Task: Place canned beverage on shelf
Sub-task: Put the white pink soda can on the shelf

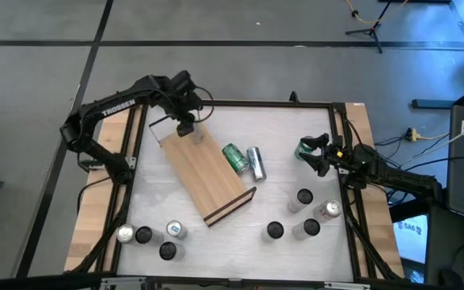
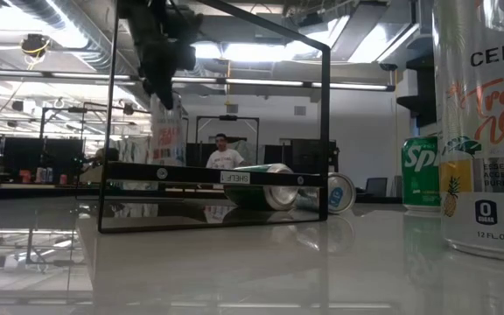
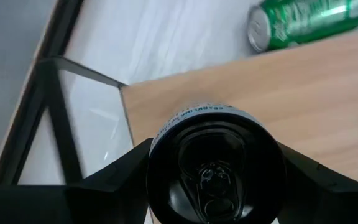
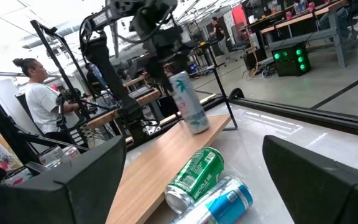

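High view showed my left hand clamped on a tall can above the far end of the shelf, right hand idle with fingers apart, so I judged it best to lower squarely before releasing.

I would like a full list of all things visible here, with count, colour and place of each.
table: one, white, framed in black.
shelf: one, light wood, slanted across the table's middle.
held can: one, white with teal and pink, upright over the shelf's far end.
lying cans: two, green and silver-blue, beside the shelf.
green can: one, upright by the right gripper.
standing cans: eight, four near left, four near right.
people: at least two, one in a white shirt, room behind.
left gripper: dark, shut on held can.
right gripper: dark, open, right side.
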Robot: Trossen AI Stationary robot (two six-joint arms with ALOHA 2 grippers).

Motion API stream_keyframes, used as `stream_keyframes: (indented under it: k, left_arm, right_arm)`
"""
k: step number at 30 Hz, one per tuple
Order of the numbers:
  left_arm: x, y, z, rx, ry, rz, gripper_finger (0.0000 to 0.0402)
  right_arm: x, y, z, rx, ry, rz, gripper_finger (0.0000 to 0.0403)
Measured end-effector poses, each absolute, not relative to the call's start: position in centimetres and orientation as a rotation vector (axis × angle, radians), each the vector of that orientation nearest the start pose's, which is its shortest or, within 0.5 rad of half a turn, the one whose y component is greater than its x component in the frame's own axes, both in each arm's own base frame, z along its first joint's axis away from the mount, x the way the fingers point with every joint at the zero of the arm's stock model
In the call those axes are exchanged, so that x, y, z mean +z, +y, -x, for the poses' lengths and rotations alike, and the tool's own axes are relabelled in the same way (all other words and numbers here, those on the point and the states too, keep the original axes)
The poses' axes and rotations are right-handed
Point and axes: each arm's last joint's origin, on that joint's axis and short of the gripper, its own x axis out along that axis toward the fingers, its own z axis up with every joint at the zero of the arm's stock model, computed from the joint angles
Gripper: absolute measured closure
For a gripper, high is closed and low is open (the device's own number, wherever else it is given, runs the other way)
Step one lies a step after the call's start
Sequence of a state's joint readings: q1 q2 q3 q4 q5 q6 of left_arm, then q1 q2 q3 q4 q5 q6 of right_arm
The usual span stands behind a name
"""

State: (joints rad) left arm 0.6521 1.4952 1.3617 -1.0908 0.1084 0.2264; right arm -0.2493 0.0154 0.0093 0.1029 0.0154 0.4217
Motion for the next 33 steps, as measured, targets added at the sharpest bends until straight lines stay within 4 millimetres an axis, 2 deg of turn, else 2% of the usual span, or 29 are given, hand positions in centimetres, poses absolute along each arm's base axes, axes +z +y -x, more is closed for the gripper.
stream_keyframes:
  k: [4, 8, 15, 27, 33]
  left_arm:
    - [31.1, 18.2, -22.3, 0.379, 1.171, 0.239, 0.0167]
    - [33.3, 19.1, -21.9, 0.417, 1.097, 0.211, 0.0167]
    - [35.2, 19.5, -21.4, 0.424, 1.047, 0.213, 0.0166]
    - [34.8, 19.2, -21.0, 0.417, 1.118, 0.237, 0.0164]
    - [33.0, 20.1, -22.0, 0.39, 1.194, 0.266, 0.0163]
  right_arm:
    - [17.5, -2.5, -9.5, -0.24, -0.151, -0.407, 0.0031]
    - [17.5, -2.5, -9.4, -0.24, -0.151, -0.407, 0.0031]
    - [17.5, -2.5, -9.5, -0.24, -0.15, -0.408, 0.0031]
    - [17.5, -2.5, -9.4, -0.24, -0.15, -0.408, 0.0031]
    - [17.5, -2.5, -9.5, -0.24, -0.15, -0.407, 0.0031]
